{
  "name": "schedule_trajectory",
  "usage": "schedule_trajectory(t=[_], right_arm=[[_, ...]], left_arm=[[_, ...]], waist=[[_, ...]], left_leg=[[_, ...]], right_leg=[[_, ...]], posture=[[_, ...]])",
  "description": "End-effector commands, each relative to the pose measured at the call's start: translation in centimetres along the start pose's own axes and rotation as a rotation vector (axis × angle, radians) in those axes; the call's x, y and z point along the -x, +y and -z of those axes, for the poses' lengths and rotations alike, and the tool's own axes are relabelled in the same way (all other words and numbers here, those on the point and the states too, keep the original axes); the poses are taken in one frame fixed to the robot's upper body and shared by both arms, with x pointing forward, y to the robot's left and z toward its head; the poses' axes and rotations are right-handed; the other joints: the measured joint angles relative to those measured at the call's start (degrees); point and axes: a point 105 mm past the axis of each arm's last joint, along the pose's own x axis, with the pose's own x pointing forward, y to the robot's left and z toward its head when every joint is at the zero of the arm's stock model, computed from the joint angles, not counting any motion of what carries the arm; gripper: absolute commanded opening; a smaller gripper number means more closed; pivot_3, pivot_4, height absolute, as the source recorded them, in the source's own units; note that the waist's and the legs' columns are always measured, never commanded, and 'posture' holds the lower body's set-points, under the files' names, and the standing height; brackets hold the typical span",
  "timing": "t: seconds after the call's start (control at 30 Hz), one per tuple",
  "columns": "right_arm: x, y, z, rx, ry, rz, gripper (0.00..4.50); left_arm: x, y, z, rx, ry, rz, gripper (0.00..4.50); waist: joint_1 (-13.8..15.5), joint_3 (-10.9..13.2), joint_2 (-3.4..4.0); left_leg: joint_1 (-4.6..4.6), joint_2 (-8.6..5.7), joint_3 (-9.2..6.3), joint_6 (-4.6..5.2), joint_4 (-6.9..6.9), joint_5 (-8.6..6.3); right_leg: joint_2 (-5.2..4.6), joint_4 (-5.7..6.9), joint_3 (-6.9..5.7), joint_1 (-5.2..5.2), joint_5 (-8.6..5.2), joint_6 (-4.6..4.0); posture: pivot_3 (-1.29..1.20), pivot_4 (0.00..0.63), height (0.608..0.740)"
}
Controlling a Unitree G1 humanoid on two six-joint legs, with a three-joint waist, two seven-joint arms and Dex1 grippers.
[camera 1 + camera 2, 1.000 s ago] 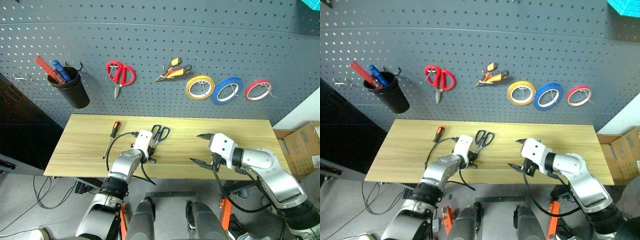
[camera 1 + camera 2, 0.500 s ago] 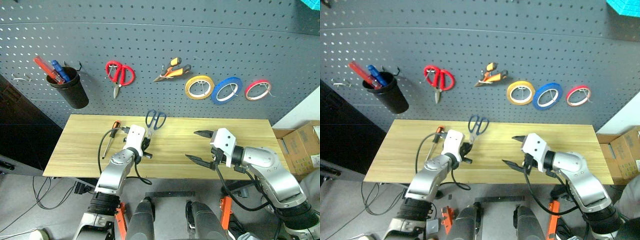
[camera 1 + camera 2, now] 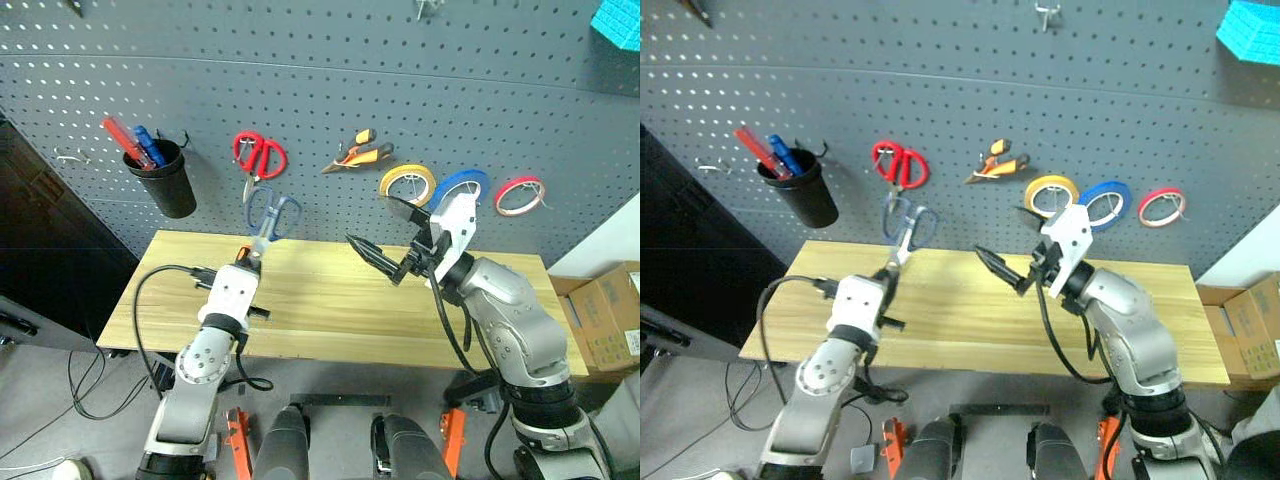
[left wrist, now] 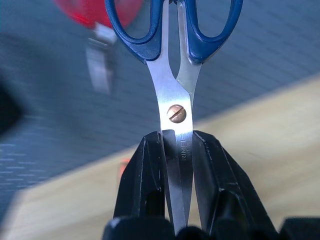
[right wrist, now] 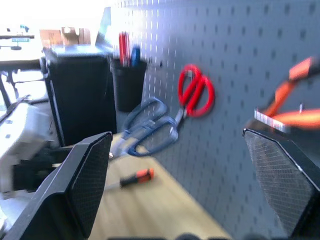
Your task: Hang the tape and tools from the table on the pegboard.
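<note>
Blue-handled scissors (image 4: 176,75) blade-first in the clamped left claw (image 4: 178,165), handles toward pegboard (image 3: 330,90); right claw (image 3: 385,238) wide.

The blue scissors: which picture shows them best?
The left wrist view: the scissors are close up, blades pinched in the left end effector. The eye views show them small, against the pegboard; the right wrist view blurred.

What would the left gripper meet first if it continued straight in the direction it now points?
Probably the dark grey pegboard, just below the red-handled scissors. The left gripper holds the blue-handled steel scissors handles-first; depth is uncertain.
</note>
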Motion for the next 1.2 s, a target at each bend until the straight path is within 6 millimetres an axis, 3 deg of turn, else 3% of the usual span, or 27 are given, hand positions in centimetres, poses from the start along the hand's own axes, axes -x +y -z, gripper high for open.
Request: schedule_trajectory(t=[0.03,0.17,0.43,0.63,1.07,1.2], right_arm=[[-1.0,0.3,-1.7,0.039,-0.087,-0.020,4.50],[-1.6,0.5,-1.8,0.043,-0.106,-0.030,4.50],[-2.3,0.3,-2.0,0.067,-0.123,-0.021,4.50],[-2.2,-0.1,-2.0,0.093,-0.118,0.012,4.50],[-1.7,-0.5,-1.9,0.105,-0.112,0.067,4.50],[-1.7,-0.4,-1.9,0.103,-0.114,0.077,4.50]], left_arm=[[-0.2,1.6,-2.9,0.002,-0.130,-0.083,0.47],[-1.3,2.4,-3.5,0.005,-0.156,-0.104,0.47],[-3.4,3.4,-3.6,0.022,-0.177,-0.053,0.47],[-4.8,3.2,-3.5,0.036,-0.179,0.007,0.47],[-7.1,3.3,-2.4,0.126,-0.121,0.035,0.47],[-7.6,2.2,-1.6,0.154,-0.074,0.102,0.47]], waist=[[0.6,-0.8,-0.03],[2.1,-2.1,-0.09],[2.2,-3.3,-0.08],[2.1,-3.8,-0.10],[1.9,-3.9,-0.09],[2.0,-3.9,-0.10]], left_leg=[[0.01,0.00,0.03,0.00,0.00,0.00],[0.05,0.00,0.04,0.00,0.00,0.00],[0.51,0.03,0.11,-0.09,-0.01,-0.06],[0.93,0.05,0.22,-0.33,-0.02,-0.21],[0.95,0.08,0.25,-0.04,-0.02,-0.03],[0.95,0.08,0.24,-0.04,-0.02,-0.03]], right_leg=[[0.00,0.00,0.01,0.00,0.00,0.00],[0.02,0.01,-0.02,0.03,0.00,0.00],[0.03,0.01,-0.02,0.40,0.07,-0.07],[0.01,-0.03,0.03,0.78,0.06,-0.07],[0.03,0.00,0.05,0.78,0.07,-0.08],[0.03,0.02,0.04,0.79,0.07,-0.08]], posture=[[0.22,0.051,0.740],[0.23,0.040,0.740],[0.22,0.025,0.740],[0.20,0.026,0.740],[0.16,0.033,0.740],[0.15,0.030,0.740]])
